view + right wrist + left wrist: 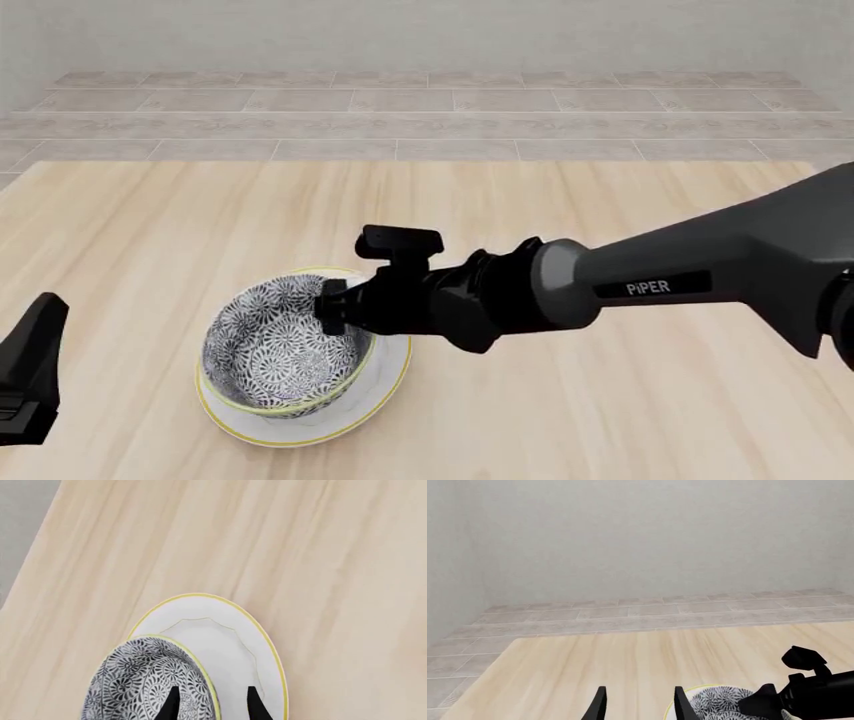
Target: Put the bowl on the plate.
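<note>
In the left wrist view we see the left gripper (637, 705) with its two dark fingers parted and nothing between them, above the wooden table (627, 665). The patterned bowl (717, 702) shows at about 4 o'clock from the fingers, with the right arm (800, 690) crossing over it.

In the front view, the bowl (280, 345) sits on the white plate (380, 385), overhanging toward 10 o'clock, so the bare plate shows at 5 o'clock. The right gripper (334, 305) is at the bowl's 2 o'clock rim. The left gripper (30, 365) waits well apart at 9 o'clock.

In the right wrist view, the right gripper's fingers (171, 705) straddle the bowl's rim (200, 675), one inside the bowl (133, 680) and one outside over the plate (213, 625); we cannot tell whether they pinch it.
</note>
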### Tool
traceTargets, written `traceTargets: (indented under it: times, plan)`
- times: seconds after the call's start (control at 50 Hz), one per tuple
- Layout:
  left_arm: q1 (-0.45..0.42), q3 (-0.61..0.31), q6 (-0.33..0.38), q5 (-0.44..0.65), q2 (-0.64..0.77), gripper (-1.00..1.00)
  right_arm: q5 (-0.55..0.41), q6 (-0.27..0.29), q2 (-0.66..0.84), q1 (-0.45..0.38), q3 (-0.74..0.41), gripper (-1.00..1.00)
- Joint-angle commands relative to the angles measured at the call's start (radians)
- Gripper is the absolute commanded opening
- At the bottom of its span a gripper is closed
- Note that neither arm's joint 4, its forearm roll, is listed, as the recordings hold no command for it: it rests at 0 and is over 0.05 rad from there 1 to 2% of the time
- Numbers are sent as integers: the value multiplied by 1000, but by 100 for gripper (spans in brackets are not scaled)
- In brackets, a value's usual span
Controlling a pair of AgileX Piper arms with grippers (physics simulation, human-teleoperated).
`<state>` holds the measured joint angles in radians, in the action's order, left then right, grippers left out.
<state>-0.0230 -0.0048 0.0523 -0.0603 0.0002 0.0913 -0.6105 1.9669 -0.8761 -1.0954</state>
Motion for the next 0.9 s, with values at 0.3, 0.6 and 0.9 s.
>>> traceTargets:
  times: [0.3, 0.6, 0.9]
  plan:
    - [-3, 0, 0, 1, 0, 100, -42, 32, -59, -1, 1, 100]
    - [-4, 0, 1, 1, 0, 100, -55, 45, -61, 12, -7, 100]
    - [-6, 0, 4, 1, 0, 100, -76, 63, -74, 24, -15, 100]
